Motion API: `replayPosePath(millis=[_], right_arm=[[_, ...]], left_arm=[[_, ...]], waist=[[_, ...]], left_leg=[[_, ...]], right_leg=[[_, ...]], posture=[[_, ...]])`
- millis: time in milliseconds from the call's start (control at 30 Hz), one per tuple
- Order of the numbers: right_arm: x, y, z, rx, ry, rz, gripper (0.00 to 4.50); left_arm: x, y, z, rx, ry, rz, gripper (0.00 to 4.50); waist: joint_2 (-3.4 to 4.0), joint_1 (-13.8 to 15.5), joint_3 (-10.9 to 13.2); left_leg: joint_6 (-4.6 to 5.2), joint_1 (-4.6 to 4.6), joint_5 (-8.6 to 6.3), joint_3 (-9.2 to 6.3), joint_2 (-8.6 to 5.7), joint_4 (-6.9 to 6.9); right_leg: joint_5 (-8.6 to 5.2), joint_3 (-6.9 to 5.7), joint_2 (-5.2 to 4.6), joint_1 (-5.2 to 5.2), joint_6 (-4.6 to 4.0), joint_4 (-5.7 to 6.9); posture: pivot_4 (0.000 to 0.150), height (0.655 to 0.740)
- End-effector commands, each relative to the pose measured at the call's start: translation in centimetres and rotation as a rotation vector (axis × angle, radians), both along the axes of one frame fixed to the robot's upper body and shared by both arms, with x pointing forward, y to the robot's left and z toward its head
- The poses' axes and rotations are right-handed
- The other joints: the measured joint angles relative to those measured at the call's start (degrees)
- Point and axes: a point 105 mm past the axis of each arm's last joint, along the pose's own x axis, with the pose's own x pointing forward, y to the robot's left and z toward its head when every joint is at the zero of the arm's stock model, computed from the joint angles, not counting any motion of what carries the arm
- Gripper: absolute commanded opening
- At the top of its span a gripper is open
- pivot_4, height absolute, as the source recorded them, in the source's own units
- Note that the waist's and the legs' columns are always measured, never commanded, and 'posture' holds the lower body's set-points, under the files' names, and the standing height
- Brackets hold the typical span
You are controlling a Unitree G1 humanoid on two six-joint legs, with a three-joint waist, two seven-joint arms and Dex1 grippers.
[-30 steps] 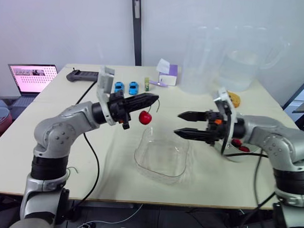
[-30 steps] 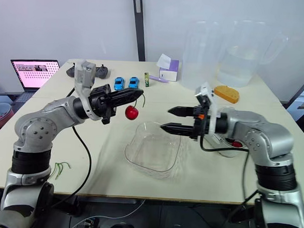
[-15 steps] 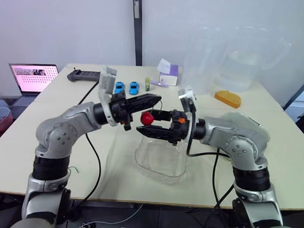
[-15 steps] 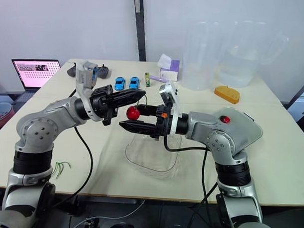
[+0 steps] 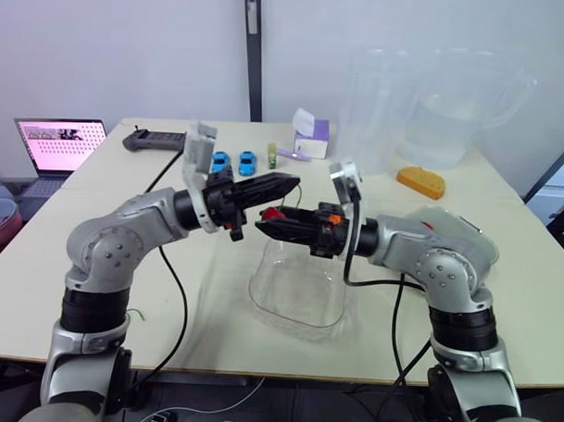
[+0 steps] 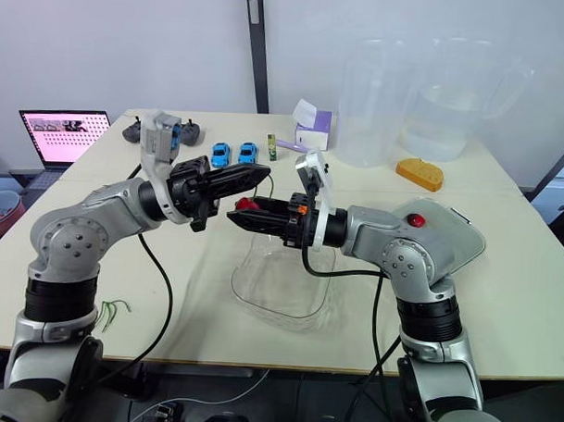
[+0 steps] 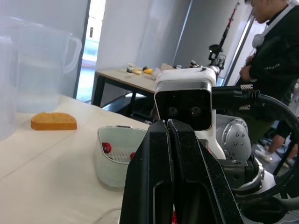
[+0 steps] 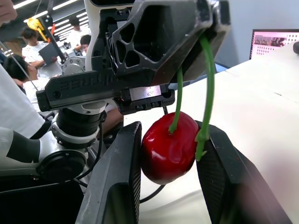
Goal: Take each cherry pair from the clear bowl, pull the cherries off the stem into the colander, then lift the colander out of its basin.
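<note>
L gripper (image 5: pixel 285 182) fingers pinched shut on green stem (image 8: pixel 209 88), up over clear bowl (image 5: pixel 261 289) near desk (image 5: pixel 213 329) front edge; bowl looked empty. R gripper (image 5: pixel 263 226) fingers squeezed in on red cherry (image 8: pixel 169 147) hanging from that stem. White colander (image 7: pixel 122 157) sat in its basin (image 7: pixel 108 175) on desk's right half, w/ two cherries (image 7: pixel 107 147) showing inside.

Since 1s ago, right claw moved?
Yes. The right claw swung left, from the right edge of the clear bowl to its left edge, closing on the cherry.
</note>
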Motion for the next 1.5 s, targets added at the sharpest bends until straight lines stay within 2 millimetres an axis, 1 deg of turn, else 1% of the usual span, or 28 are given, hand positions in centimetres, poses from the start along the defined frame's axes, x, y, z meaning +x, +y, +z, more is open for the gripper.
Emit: replayPosePath(millis=[33,267,667,733,800,833,1000,1100,1167,1300,1400,1500], right_arm=[[-0.3,0.0,0.8,0.011,-0.031,0.008,1.66],[0.2,-0.1,0.4,-0.018,-0.025,-0.014,1.66],[0.2,-0.3,0.8,-0.005,-0.035,-0.024,1.66],[0.1,-0.3,1.1,0.009,-0.037,-0.017,1.2],[0.0,-0.3,1.3,0.021,-0.037,-0.015,0.47],[0.0,-0.3,1.4,0.023,-0.037,-0.014,0.39],[0.0,-0.4,1.2,0.012,-0.041,-0.013,0.39],[0.0,-0.5,0.5,-0.024,-0.038,-0.016,0.39],[0.0,-0.6,-0.3,-0.071,-0.025,-0.023,0.39],[-0.5,-1.0,-2.7,-0.198,-0.023,-0.006,0.39],[-0.7,-1.3,-3.5,-0.24,-0.035,-0.006,0.39],[-0.8,-1.7,-3.7,-0.254,-0.037,-0.009,0.39]], left_arm=[[-0.5,-0.3,0.9,-0.003,-0.047,-0.018,0.0],[-0.4,-0.4,0.8,-0.006,-0.048,-0.02,0.0],[-0.2,-0.3,0.9,-0.006,-0.055,-0.013,0.0],[-0.2,-0.2,0.9,-0.005,-0.056,-0.013,0.0],[-0.2,-0.2,0.9,-0.004,-0.057,-0.012,0.0],[-0.2,-0.2,0.9,-0.005,-0.057,-0.012,0.0],[-0.2,-0.2,0.9,-0.005,-0.059,-0.009,0.0],[-0.1,-0.1,1.0,-0.005,-0.063,-0.005,0.0],[-0.1,-0.1,1.0,-0.004,-0.065,-0.002,0.0],[0.0,-0.1,1.1,-0.005,-0.069,-0.002,0.0],[-0.1,-0.3,1.2,-0.007,-0.069,-0.008,0.0],[-0.1,-0.2,1.1,-0.007,-0.068,-0.008,0.0]], waist=[[0.0,0.0,0.0],[0.0,0.0,0.0],[0.0,0.0,0.0],[0.0,0.0,0.0],[0.0,0.0,0.0],[0.0,0.0,0.0],[0.0,0.0,0.0],[0.0,0.0,0.0],[0.0,0.0,0.0],[0.0,0.1,0.0],[0.0,0.1,0.0],[0.0,-0.1,0.0]], left_leg=[[0.0,0.0,0.0,0.0,0.0,0.0],[0.0,0.0,0.0,0.0,0.0,0.0],[0.0,0.0,0.0,0.01,0.0,-0.01],[0.0,0.0,0.0,0.0,0.0,0.0],[0.0,0.0,0.0,0.0,0.0,0.0],[0.0,0.0,0.0,0.0,0.0,0.0],[0.0,0.0,0.0,0.0,0.0,0.0],[0.0,0.0,0.0,0.0,0.0,0.0],[0.0,0.0,0.0,0.01,0.0,0.0],[0.0,0.0,0.0,0.01,-0.01,0.0],[0.0,0.0,0.0,0.01,-0.02,0.0],[0.0,0.0,0.0,0.03,-0.01,-0.01]], right_leg=[[0.0,0.0,0.0,0.0,0.0,0.0],[0.0,0.0,0.0,0.0,0.0,0.0],[0.0,0.0,0.0,-0.01,0.0,0.0],[0.0,0.0,0.0,0.0,0.0,0.0],[0.0,0.0,0.0,0.0,0.0,0.0],[0.0,0.0,0.0,0.0,0.0,0.0],[0.0,0.0,0.0,0.0,0.0,0.0],[0.0,0.0,0.0,0.0,0.0,0.0],[0.0,0.0,0.0,0.0,0.0,0.0],[0.0,0.0,0.0,0.01,0.0,-0.01],[0.0,0.0,0.0,0.01,0.0,-0.02],[0.0,0.01,0.01,-0.01,0.0,-0.01]], posture=[[0.15,0.74],[0.15,0.74],[0.15,0.74],[0.15,0.74],[0.15,0.74],[0.15,0.74],[0.15,0.74],[0.15,0.74],[0.15,0.74],[0.15,0.74],[0.15,0.74],[0.15,0.74]])
